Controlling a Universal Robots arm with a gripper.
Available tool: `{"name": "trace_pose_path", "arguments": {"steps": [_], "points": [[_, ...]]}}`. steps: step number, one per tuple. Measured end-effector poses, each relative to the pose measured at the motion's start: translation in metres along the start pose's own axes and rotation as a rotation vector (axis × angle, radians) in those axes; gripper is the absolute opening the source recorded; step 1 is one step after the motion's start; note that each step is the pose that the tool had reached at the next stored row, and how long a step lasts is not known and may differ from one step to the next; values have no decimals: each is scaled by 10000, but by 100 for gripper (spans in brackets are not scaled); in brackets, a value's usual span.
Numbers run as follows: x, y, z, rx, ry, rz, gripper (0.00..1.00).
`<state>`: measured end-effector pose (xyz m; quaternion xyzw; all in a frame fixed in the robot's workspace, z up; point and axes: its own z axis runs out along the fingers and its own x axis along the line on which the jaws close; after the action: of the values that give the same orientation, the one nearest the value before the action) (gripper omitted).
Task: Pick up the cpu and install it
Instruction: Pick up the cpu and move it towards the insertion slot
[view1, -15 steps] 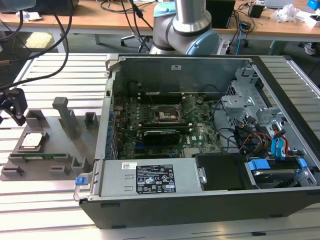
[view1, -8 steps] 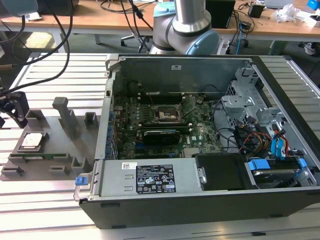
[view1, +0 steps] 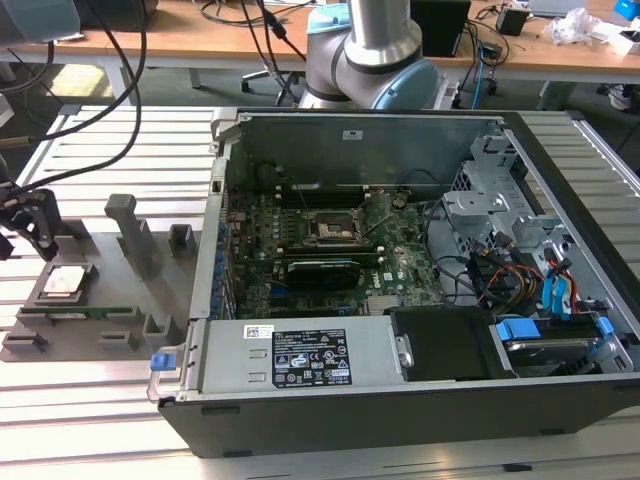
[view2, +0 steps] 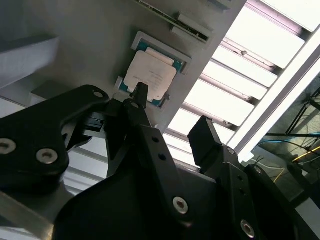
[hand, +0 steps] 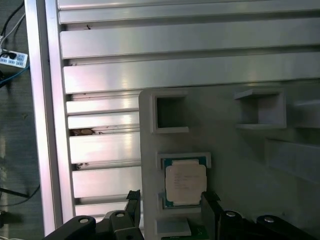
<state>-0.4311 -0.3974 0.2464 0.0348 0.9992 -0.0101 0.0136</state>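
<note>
- Hanging spread and empty, the fingers (view2: 145, 125) hover clear of the cpu (hand: 185, 182).
- The cpu lies flat in a grey holder's (view1: 100, 280) recess, not yet lined up between them.
- At the holder's 3 o'clock, exterior view, an open computer case (view1: 400, 250) sits on the slatted worktop (view1: 100, 410).

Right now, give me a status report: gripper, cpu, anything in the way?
Gripper open, empty, hovering above the cpu. Cpu lying in its pocket on the grey tray, not yet picked. Nothing between gripper and cpu.
</note>
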Motion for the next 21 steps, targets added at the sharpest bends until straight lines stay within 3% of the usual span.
{"name": "trace_pose_path", "arguments": {"steps": [5, 9, 14, 21], "points": [[1, 1, 28, 0, -1, 0, 60], [-61, 6, 103, 12, -5, -252, 60], [-176, 17, 220, 28, -19, -973, 60], [-187, 17, 389, 23, -20, -1140, 60]]}}
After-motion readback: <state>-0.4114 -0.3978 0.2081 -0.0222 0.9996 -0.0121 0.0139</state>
